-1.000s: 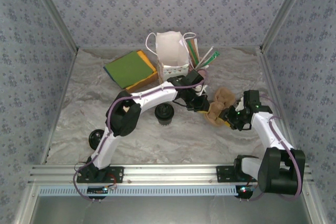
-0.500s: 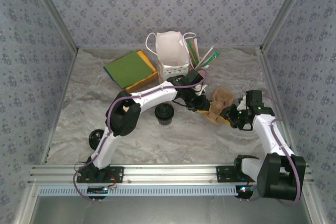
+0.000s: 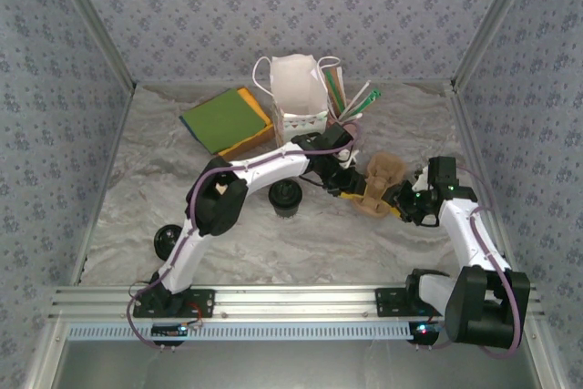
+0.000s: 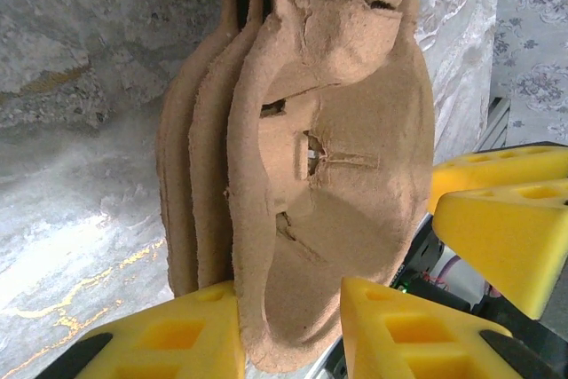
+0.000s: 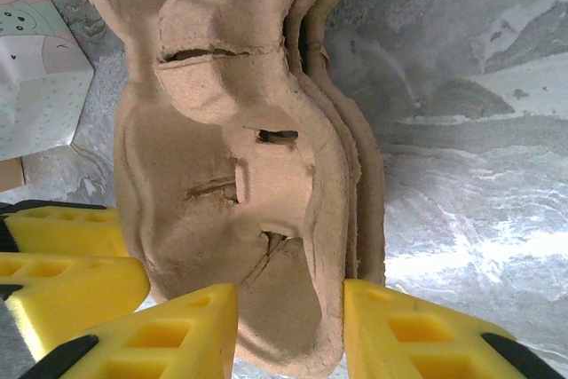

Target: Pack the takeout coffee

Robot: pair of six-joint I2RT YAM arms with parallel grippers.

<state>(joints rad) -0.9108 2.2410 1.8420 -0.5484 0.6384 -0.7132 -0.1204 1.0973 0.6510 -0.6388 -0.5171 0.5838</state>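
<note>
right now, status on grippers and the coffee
Right gripper shut on carrier stack. Left gripper astride same stack, grip unclear. Coffee cup stands free, ungripped. Left arm crosses between cup and bag.

Looks close up at a stack of brown pressed-paper cup trays (image 4: pixel 355 157), stood on edge and packed flat together. Shows slits and a small hole in the front tray. Straddles the front tray's bottom rim with the left pincer (image 4: pixel 288 335), one yellow foam finger (image 4: pixel 169 343) on each side, with a thin gap beside one of them. Meets the right pincer (image 4: pixel 439 206) at the trays' right edge. Sits over a grey marbled table (image 4: pixel 80 219) with gold streaks.
</note>
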